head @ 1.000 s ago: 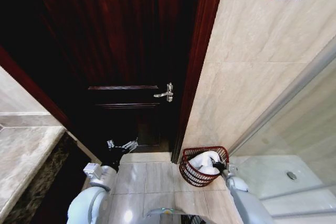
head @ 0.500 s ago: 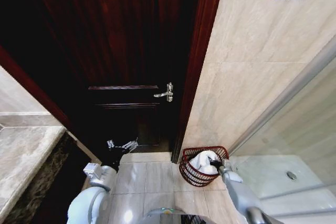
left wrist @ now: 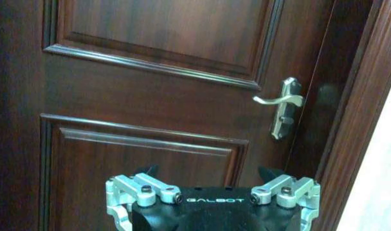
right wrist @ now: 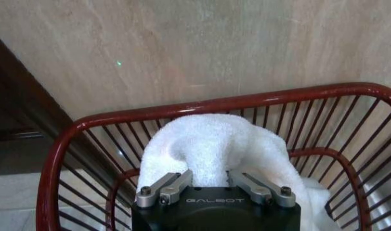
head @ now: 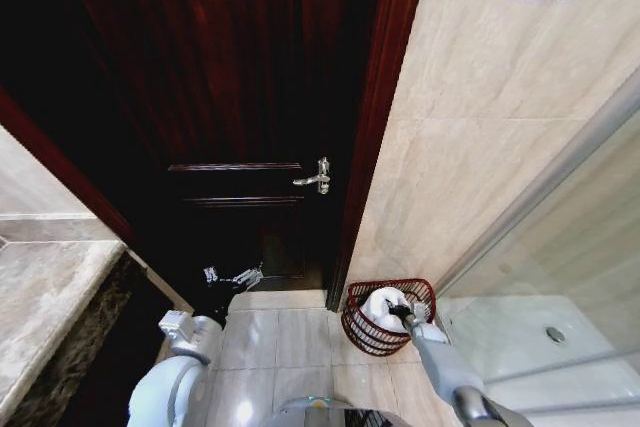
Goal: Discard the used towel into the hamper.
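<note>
While the white towel [right wrist: 215,144] sat bunched inside the hamper [right wrist: 202,103], rising to about the level of its reddish-brown rim, the right tool [right wrist: 212,185] was pressed into the cloth from above, its fingers [right wrist: 166,187] nearly closed with a fold of towel pinched between them. In the head view the hamper [head: 365,332] stood on the tiled floor [head: 285,332] in the corner where the marble wall [head: 470,147] meets the door frame, just beside the glass shower screen [head: 590,247], with the right tool [head: 403,315] reaching into it over its near rim. To finish the drop well, the fingers would, in my judgement, need to part fully and the arm lift straight up, so the cloth does not snag and trail out over the wires. The left tool [head: 232,276], jaws apart and empty, was parked low near the dark wooden door [left wrist: 157,96], below its lever handle [left wrist: 282,103].
</note>
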Tool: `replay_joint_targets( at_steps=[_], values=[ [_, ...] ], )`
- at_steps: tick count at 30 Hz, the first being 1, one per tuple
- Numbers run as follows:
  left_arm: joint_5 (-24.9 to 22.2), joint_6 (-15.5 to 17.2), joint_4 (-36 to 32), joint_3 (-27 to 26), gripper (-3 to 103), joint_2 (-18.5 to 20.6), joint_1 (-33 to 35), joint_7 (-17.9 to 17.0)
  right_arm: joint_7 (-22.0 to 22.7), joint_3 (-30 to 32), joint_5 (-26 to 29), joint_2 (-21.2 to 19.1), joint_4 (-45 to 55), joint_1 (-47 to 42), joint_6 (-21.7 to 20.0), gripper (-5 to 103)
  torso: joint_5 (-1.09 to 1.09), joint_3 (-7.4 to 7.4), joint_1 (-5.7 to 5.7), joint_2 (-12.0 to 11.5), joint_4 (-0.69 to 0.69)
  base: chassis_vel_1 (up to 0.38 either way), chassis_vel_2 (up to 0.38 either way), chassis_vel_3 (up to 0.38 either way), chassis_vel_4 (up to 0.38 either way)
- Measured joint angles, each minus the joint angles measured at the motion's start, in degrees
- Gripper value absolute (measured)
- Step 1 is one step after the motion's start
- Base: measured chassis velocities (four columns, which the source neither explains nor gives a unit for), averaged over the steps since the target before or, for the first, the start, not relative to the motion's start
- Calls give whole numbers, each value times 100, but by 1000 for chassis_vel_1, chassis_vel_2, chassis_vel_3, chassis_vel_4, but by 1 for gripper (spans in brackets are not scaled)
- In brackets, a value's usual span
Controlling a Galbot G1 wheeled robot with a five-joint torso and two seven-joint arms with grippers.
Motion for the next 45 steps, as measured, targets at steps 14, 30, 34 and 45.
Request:
replay_joint_targets(
  at_steps=[14,30,34,45],
  values=[
    [0,0,0,0,100,0,0,0,22,30,6,-9,90,-36,-43,11,1,-119,-104,-224,0,0,0,0,0],
    [0,0,0,0,100,0,0,0,252,44,-17,-30,-123,138,-342,11,1,-410,-343,-754,0,0,0,0,0],
    [0,0,0,0,100,0,0,0,259,41,-23,-85,-182,177,-348,11,0,-467,-391,-859,0,0,0,0,0],
    [0,0,0,0,100,0,0,0,236,36,-99,-85,-208,178,-350,40,1,-535,-447,-983,0,0,0,0,0]
  ],
)
